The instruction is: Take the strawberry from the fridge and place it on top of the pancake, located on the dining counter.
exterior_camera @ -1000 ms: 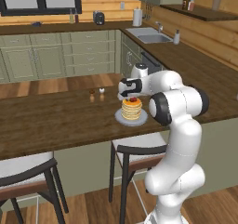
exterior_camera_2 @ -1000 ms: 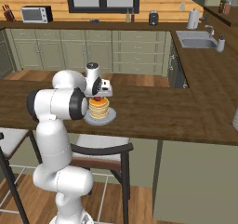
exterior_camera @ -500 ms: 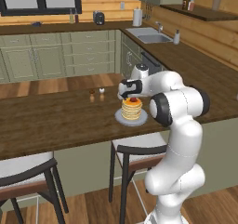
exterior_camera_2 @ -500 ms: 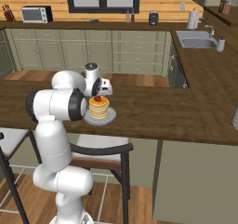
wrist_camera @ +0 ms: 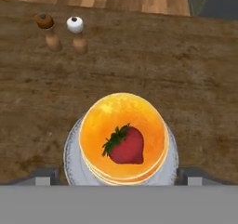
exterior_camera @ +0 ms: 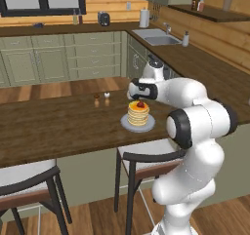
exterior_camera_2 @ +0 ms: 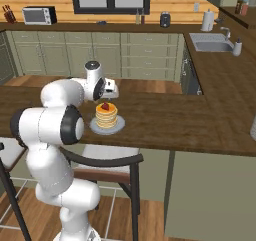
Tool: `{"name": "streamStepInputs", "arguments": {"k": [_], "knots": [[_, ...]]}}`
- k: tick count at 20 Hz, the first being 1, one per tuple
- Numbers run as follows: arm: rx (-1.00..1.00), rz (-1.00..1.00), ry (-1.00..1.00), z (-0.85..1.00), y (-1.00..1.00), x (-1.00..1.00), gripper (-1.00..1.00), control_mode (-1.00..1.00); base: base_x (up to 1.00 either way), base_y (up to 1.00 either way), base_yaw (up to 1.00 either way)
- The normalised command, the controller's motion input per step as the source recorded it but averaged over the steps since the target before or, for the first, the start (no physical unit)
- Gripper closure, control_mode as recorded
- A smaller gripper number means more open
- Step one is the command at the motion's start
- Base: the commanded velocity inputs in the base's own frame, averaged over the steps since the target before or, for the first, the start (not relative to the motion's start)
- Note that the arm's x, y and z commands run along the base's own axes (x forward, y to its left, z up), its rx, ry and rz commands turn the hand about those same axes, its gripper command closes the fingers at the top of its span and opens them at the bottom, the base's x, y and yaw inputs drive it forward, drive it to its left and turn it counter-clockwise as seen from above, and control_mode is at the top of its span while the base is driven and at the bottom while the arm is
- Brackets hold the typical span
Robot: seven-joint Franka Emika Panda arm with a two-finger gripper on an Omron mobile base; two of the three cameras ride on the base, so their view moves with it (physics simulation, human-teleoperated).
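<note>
Near the front edge of the dark-brown wooden surface (exterior_camera: 58, 127), sitting atop the golden-tan pancake stack (wrist_camera: 123, 137) on its round grey plate (wrist_camera: 72, 155): the red strawberry (wrist_camera: 124, 145), released. Hovering just above, spread wide, holding nothing: the pincer (exterior_camera: 140, 97). Finishing the placing step; next, lifting straight up without nudging the fruit.

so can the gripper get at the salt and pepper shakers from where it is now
Probably yes. The open gripper hovers above the strawberry on the pancake, and the two shakers stand apart from the plate on bare counter, with nothing between.
</note>
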Motion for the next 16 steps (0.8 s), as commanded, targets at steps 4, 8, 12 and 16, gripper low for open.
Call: {"name": "streamStepInputs", "arguments": {"k": [4, 8, 12, 16], "knots": [[0.08, -0.24, 0.16, 0.87, -0.15, -1.0, -1.0, -1.0, 0.0, 0.0, 0.0], [0.02, -0.22, 0.3, 0.65, -0.09, -0.89, -1.0, -1.0, 0.0, 0.0, 0.0], [-0.03, -0.19, 0.17, -0.18, 0.06, -0.63, -1.0, -1.0, 0.0, 0.0, 0.0], [-0.17, 0.02, 0.0, -0.35, 0.62, -0.54, -1.0, -1.0, 0.0, 0.0, 0.0]]}}
